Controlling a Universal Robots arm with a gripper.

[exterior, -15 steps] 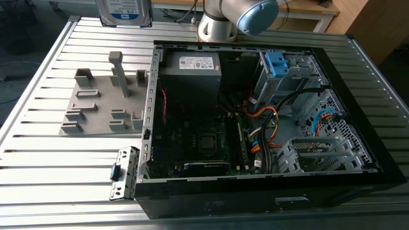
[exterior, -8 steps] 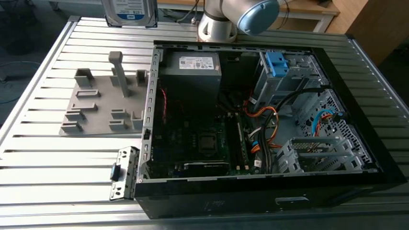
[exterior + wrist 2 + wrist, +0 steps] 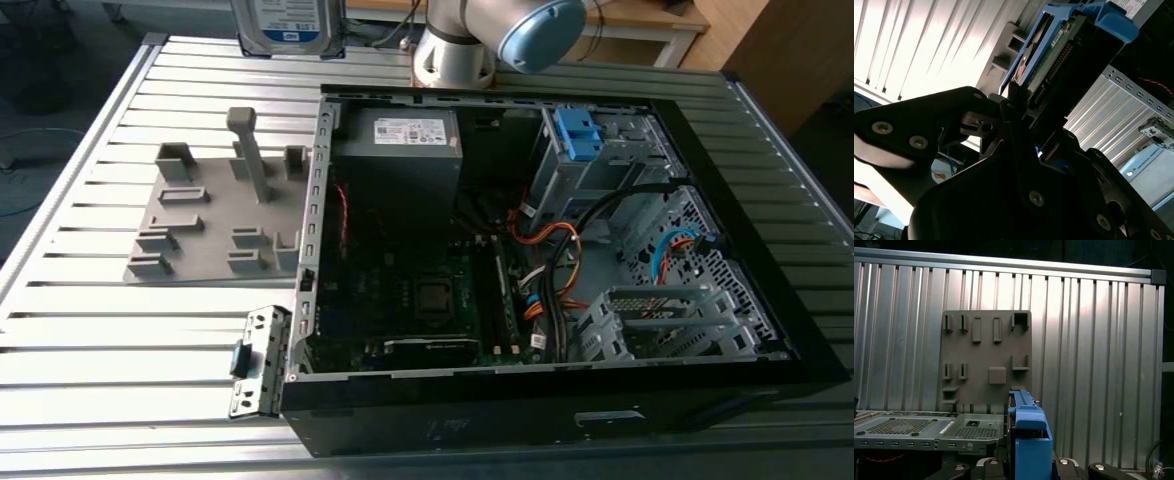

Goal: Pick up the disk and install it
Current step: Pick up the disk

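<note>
Black gripper (image 3: 1021, 107) linkages crowd the second wrist view, and its jaws are clenched on the disk (image 3: 1051, 55) — a flat silver hard drive in a bright blue plastic rail frame, seen edge-on with its connector row exposed. In the exterior view the disk (image 3: 288, 22) hangs high over the far edge of the ribbed aluminium table (image 3: 80, 330), well apart from the open black computer case (image 3: 441, 425) and clear of the grey moulded fixture plate (image 3: 200, 225) below it.

The grasp looks to be near one end of the disk, so most of its length stands out past the fingers. A knock on that free end could twist it in the jaws or lever it loose. The likeliest things to cause that are the tall post (image 3: 244, 150) on the fixture plate and the case's upright metal rim.

Room inside the case is tight. The silver drive cage (image 3: 621, 150) sits at the far corner with a bare blue plastic bracket (image 3: 578, 133) on top, the grey metal power-supply box (image 3: 396, 165) just beside it, and orange and black cables (image 3: 554, 240) looping close below — these could snag the rail frame. Above the table the space is open, though the arm's own base (image 3: 454, 55) stands near the disk.
</note>
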